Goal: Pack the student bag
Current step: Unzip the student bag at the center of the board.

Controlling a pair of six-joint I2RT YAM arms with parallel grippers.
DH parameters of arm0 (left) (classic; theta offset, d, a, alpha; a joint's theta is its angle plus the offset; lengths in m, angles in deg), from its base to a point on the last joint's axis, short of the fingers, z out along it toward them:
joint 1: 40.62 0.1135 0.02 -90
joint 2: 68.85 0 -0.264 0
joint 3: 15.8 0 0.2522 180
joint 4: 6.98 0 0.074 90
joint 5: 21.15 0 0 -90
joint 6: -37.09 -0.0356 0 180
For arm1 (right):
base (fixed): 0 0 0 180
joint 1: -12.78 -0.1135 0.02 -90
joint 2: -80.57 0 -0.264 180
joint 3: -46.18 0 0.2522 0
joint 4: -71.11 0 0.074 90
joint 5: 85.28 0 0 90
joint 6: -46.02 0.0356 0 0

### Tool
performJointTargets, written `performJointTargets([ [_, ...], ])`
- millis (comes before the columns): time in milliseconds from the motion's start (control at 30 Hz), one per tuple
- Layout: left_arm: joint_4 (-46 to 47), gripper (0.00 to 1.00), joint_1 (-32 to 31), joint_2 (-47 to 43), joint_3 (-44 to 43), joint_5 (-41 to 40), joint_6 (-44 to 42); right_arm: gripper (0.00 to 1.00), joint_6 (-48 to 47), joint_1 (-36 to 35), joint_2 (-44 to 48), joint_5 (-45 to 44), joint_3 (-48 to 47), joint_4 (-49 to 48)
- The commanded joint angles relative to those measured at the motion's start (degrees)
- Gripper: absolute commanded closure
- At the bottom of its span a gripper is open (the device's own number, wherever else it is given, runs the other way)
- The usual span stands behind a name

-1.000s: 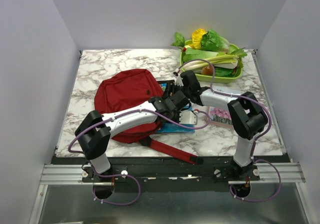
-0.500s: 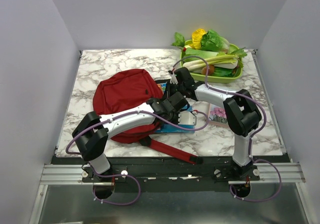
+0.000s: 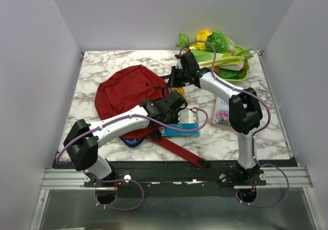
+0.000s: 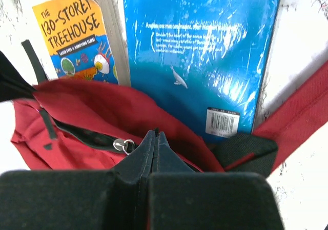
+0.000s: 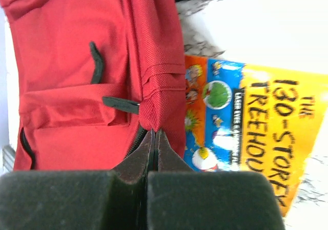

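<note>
Both arms hold the dark red soft fabric backpack (image 3: 125, 94), which lies left of centre on the white marbled desk (image 3: 97, 66). The left end effector (image 4: 156, 137) is clenched on red fabric at the opening edge, just beside a silver zip pull (image 4: 123, 145). The right end effector (image 5: 154, 133) is clenched on a seamed fabric corner near a black zip tab (image 5: 120, 105). A glossy blue paperback book (image 4: 200, 50) and an orange "130-Storey Treehouse" paperback (image 4: 66, 35) lie side by side, their ends covered by the red fabric. One long red strap (image 3: 179, 153) trails toward the near desk edge.
</note>
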Motion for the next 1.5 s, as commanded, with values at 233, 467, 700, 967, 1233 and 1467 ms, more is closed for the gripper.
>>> performJointTargets([
  [233, -0.5, 1.0, 3.1, -7.0, 8.0, 2.6, 3.6, 0.99, -2.1, 3.5, -11.9, -7.9, -21.0, 10.3],
  [467, 5.0, 1.0, 6.9, -8.7, 10.5, 4.5, 6.9, 0.5, -1.3, 3.4, -2.6, -10.4, -9.7, 11.8],
  [700, 6.8, 1.0, 12.0, -6.2, 6.8, 10.5, 8.7, 0.12, 1.3, 0.4, 14.5, -1.1, 13.2, 4.0],
  [967, 5.5, 1.0, 12.3, -6.3, 6.3, 12.4, 8.3, 0.16, 7.9, -6.1, 12.0, 3.3, 17.0, -1.3],
  [1233, 5.1, 1.0, 12.3, -6.7, 6.9, 12.4, 8.3, 0.18, 9.5, -8.2, 8.9, 5.3, 14.2, -1.4],
  [1467, 5.0, 1.0, 12.3, -6.3, 6.3, 13.5, 8.6, 0.33, 10.5, -8.4, 6.6, 5.0, 14.4, -2.6],
])
